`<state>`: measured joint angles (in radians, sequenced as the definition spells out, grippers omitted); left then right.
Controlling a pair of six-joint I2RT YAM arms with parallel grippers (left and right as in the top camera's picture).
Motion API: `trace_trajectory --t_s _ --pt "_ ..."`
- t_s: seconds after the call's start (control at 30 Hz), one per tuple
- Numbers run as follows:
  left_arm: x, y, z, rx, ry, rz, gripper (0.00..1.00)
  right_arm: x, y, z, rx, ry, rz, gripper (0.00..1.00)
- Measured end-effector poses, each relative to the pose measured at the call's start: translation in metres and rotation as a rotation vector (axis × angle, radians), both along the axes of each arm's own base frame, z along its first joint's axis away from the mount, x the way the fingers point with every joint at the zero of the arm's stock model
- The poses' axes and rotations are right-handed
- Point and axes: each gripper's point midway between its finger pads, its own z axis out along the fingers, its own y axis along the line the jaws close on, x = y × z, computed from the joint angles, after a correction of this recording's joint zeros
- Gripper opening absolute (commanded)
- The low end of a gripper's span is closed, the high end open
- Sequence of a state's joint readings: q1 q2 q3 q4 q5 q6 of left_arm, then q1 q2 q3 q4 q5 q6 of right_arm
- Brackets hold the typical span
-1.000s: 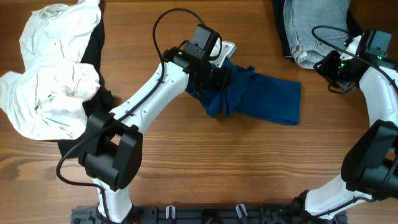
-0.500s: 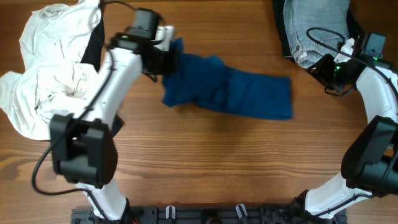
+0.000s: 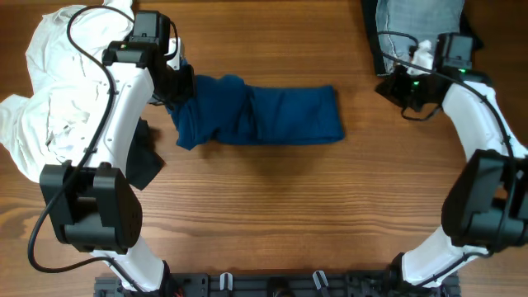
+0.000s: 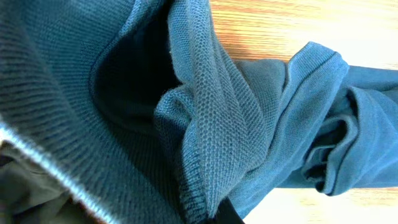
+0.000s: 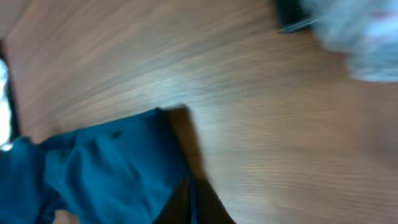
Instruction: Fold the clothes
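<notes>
Dragged left: shirt [image 3: 272,115] | dark-blue, elongated, bunched at left end effector [image 3: 181,88]

Around me I see a wooden table [image 3: 272,214], warm brown, its grain running from side to side in lighter and darker streaks. The light falls evenly from above and leaves only soft, short shadows on the wood. Along the near edge runs a black rail [image 3: 272,285] with small metal hooks; from my right wrist the wood looks blurred.
</notes>
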<state>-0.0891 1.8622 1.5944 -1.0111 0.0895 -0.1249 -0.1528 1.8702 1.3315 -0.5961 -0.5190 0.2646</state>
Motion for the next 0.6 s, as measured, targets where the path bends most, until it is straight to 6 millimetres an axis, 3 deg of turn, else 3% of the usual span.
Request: trace_trajectory --t_s 0.27,0.4,0.6 --pt "0.0 0.002 0.0 0.01 0.002 0.003 0.04 0.015 0.063 -0.029 0.243 -0.039 0.184 0.04" --pt "-0.001 0.0 0.0 -0.001 0.003 0.0 0.04 0.01 0.077 -0.039 0.3 -0.021 0.232 0.04" --pt "-0.001 -0.001 0.0 -0.005 0.003 -0.001 0.04 0.006 0.082 -0.049 0.321 -0.008 0.258 0.04"
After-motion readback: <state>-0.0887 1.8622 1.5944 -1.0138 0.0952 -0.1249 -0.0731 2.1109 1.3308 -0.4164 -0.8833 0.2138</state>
